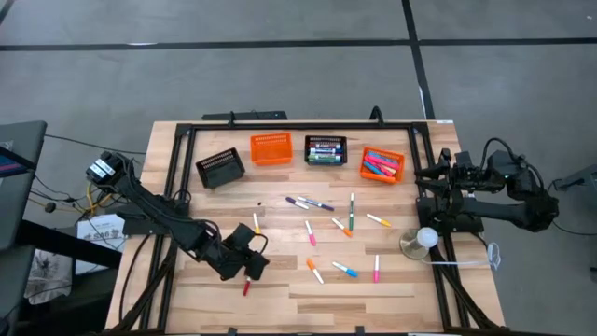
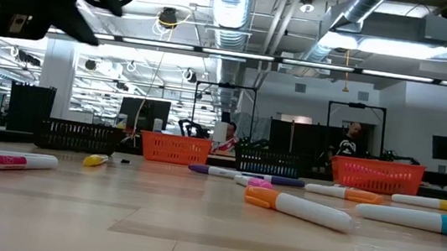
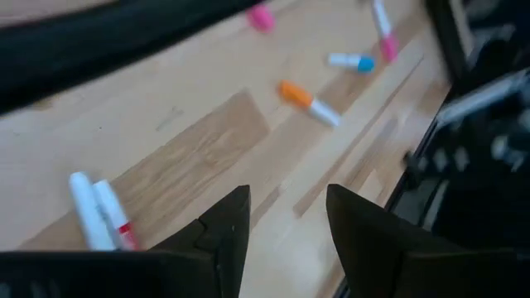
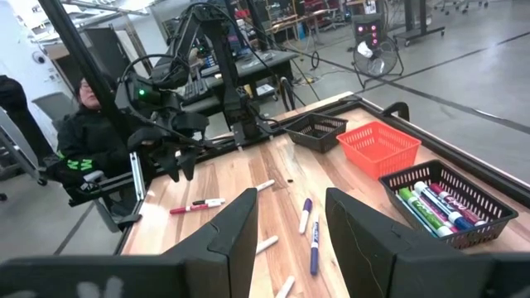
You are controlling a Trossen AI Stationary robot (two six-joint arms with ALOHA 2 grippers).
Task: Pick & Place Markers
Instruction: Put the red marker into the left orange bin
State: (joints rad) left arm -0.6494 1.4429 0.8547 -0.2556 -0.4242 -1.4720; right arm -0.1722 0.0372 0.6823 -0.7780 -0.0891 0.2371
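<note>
Four baskets line the upper edge of the table (image 1: 280, 299): black basket (image 1: 220, 168), orange basket (image 1: 271, 148), a second black basket (image 1: 326, 150) and a second orange basket (image 1: 382, 165), the last two holding pens. Loose markers (image 1: 322, 229) scatter across centre frame, and a red marker (image 1: 247, 285) lies at lower left, just beside the left gripper (image 1: 250, 264), which hovers with fingers parted on nothing. At right edge, the right gripper (image 4: 288, 217) waits, jaws apart and empty. These pens look light, stiff and smooth, likely to roll; best pinched mid-barrel, across the width.
</note>
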